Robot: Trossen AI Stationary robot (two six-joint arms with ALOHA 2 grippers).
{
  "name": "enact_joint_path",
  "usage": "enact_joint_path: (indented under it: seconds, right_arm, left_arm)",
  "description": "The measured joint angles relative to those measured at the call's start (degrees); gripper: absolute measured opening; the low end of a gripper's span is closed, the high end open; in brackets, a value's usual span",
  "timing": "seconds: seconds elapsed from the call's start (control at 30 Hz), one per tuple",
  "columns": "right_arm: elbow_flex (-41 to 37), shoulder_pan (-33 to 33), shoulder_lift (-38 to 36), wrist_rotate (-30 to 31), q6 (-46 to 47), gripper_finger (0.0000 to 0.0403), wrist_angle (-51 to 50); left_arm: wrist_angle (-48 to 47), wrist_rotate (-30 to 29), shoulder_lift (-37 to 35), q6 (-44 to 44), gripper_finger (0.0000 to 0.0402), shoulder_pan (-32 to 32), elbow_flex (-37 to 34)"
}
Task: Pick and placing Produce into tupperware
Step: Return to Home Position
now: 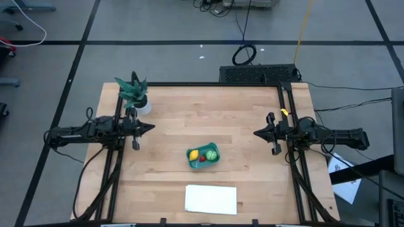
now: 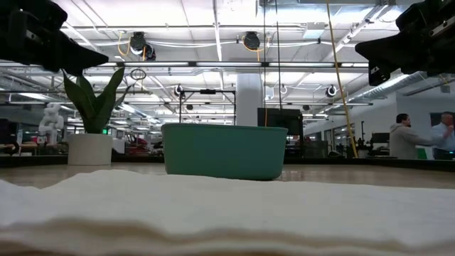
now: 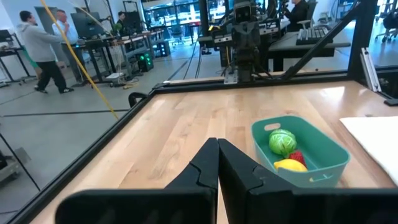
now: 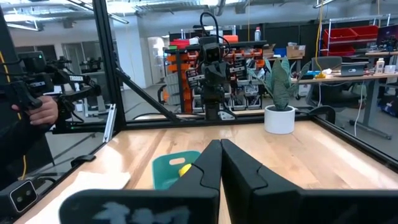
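The shallow teal-blue plastic tupperware [image 2: 224, 151] sat near the middle of the wooden table [image 1: 189, 107]. It held a yellow lemon-like fruit [image 1: 193, 154], a round green fruit [image 1: 211, 152] and a red strawberry-like fruit [image 1: 202, 159]. Bare wood surrounded it, and a flat white sheet [image 1: 211, 199] lay near. Its long axis ran across the table, slightly tilted, lemon end toward the left gripper [image 1: 152, 128]. That and the right gripper [image 1: 255, 133] hung well apart, fingers together, empty.

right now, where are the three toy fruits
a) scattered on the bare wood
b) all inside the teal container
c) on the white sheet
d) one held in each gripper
B: the lemon, green fruit and strawberry all lie together inside the teal container, while the left gripper and right gripper are shut and hold nothing.
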Motion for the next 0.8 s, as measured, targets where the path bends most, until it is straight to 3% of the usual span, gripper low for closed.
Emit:
enact_joint_path:
  seconds: [0.63, 0.8]
  right_arm:
    - [-0.02, 0.00, 0.02, 0.01, 0.42, 0.0000, 0.09]
    - [-0.02, 0.00, 0.02, 0.01, 0.21, 0.0000, 0.09]
  left_arm:
    - [0.33, 4.06, 0.13, -0.67, 0.0005, 0.00, -0.02]
    - [1.82, 7.70, 0.15, -0.53, 0.0005, 0.02, -0.05]
